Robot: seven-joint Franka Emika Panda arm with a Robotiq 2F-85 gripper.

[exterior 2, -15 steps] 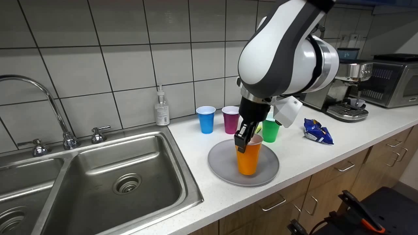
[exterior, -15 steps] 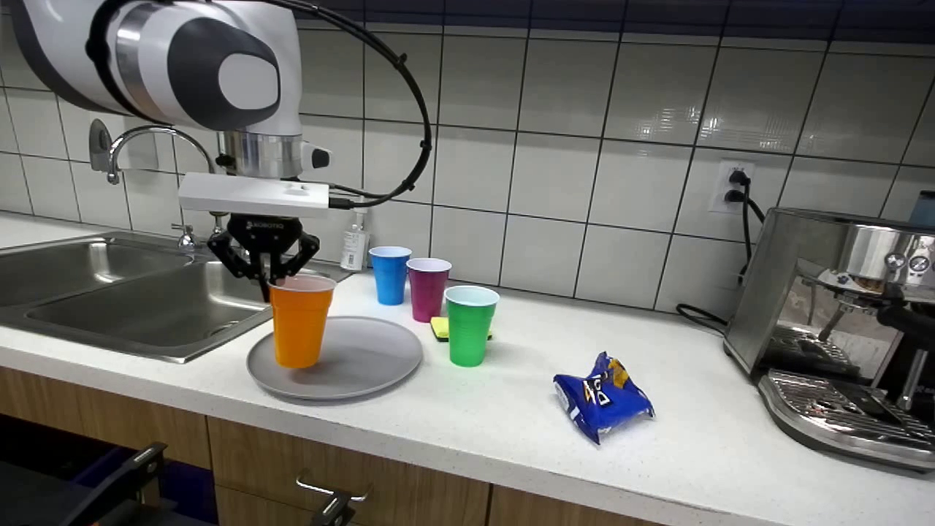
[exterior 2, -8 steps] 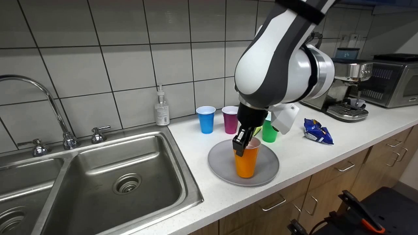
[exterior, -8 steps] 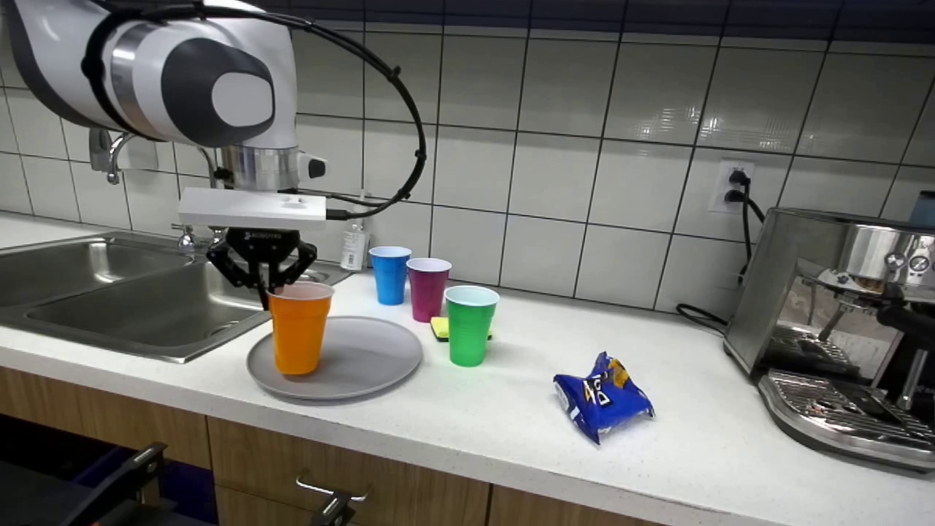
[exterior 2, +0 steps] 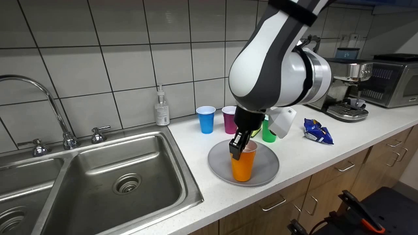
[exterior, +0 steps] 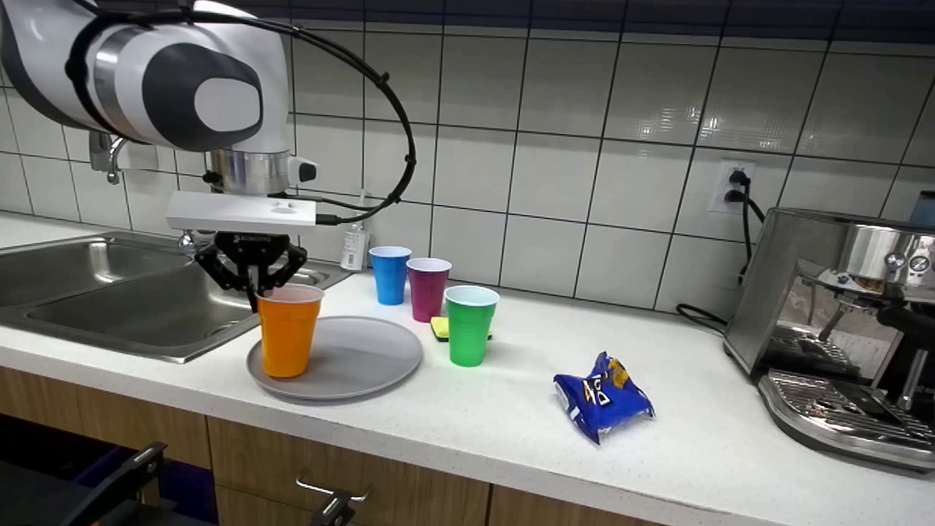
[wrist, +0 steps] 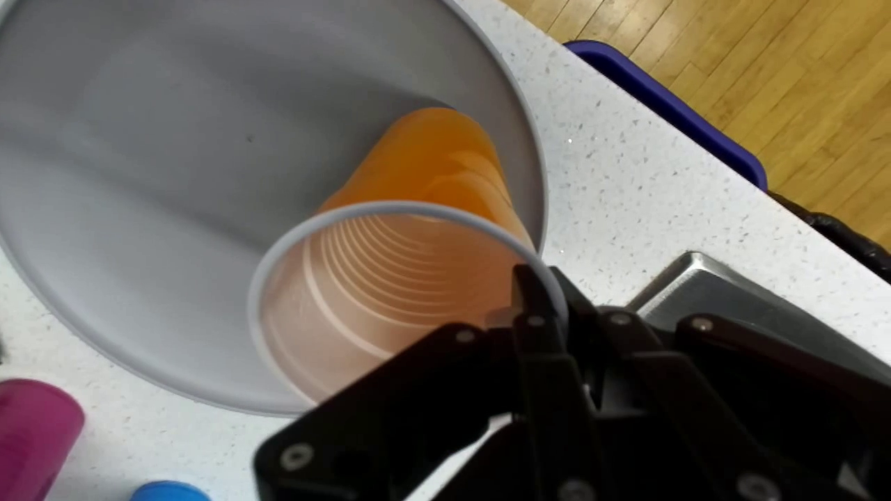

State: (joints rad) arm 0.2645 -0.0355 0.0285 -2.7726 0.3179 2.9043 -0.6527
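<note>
A: Log the state of the work.

B: The orange cup is in hand at left of frame, over the left part of the grey plate. Judged done: cup held and over the plate. Not done: cup let go.

A: Is the base down?

B: Not confirmed. It is either touching the plate or just above it; the angles don't settle which. The cup leans slightly.

A: Jaws?

B: Nearly closed, with only the thin cup wall between them. In the wrist view the gripper enters from lower right, one finger inside the rim and one outside.

A: Neighbours?

B: The green cup stands mid-frame, right of the plate. The purple cup is to its upper left, the blue cup further that way. A blue packet lies lower right of centre. The gripper touches none of these.

A: Change against the frame one second back?

B: In both exterior views the orange cup and gripper sit lower and further left in the frame, the base nearer the plate's lower edge. The grip looks the same. No shift noted in the plate, packet or other cups.
</note>
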